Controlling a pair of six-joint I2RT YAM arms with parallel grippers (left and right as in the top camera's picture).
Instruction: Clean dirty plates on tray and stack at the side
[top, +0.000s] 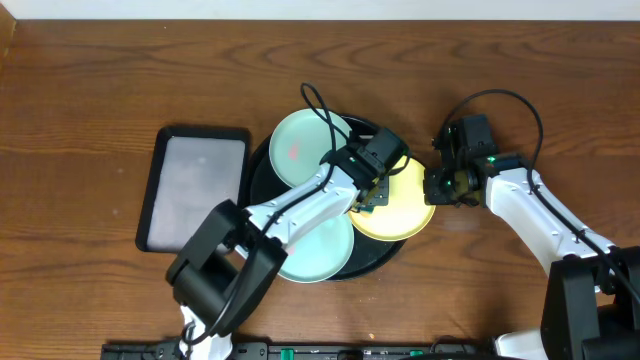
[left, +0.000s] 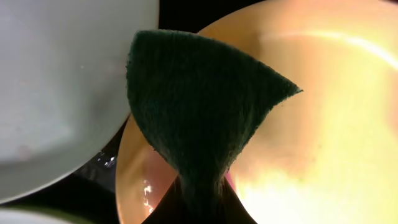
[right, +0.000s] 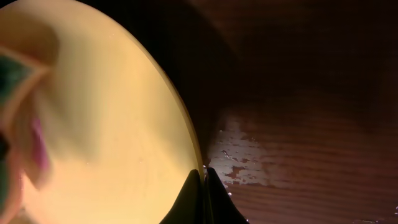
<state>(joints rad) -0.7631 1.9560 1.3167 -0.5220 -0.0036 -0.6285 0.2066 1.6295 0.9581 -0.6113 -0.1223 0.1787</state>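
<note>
**Yellow plate pinned for scrubbing: slip risks, then the tally**

Position: all three plates lie on the round black tray (top: 262, 185). None is stacked at the side yet. My right claw (right: 202, 183) is closed hard on the thin right rim of the yellow plate (top: 400, 215). My left claw (top: 368, 190) is clamped on a dark green scouring pad (left: 199, 106), which hangs over that plate.

Risks, biggest first:
- The tray looks glossy and wet. A sideways scrub could slide the yellow plate into its mint neighbours.
- The rim pinch is narrow. Downward pressure from the pad could lever the plate out of my right claw.
- I hold the pad by one bunched end, so a hard drag could pull it free.
- A wet patch (right: 242, 155) lies on the table (top: 100, 80) beside the rim, so a plate set there may skid.

Tally:
- Table: one.
- Round tray: one.
- Rectangular black tray (top: 200, 132): one.
- Plates: three. These are the far mint-green plate (top: 300, 170) with a reddish smear, the near mint-green plate (top: 320, 255), and the yellow one.
- Claws: two.
- Pad: one.
</note>
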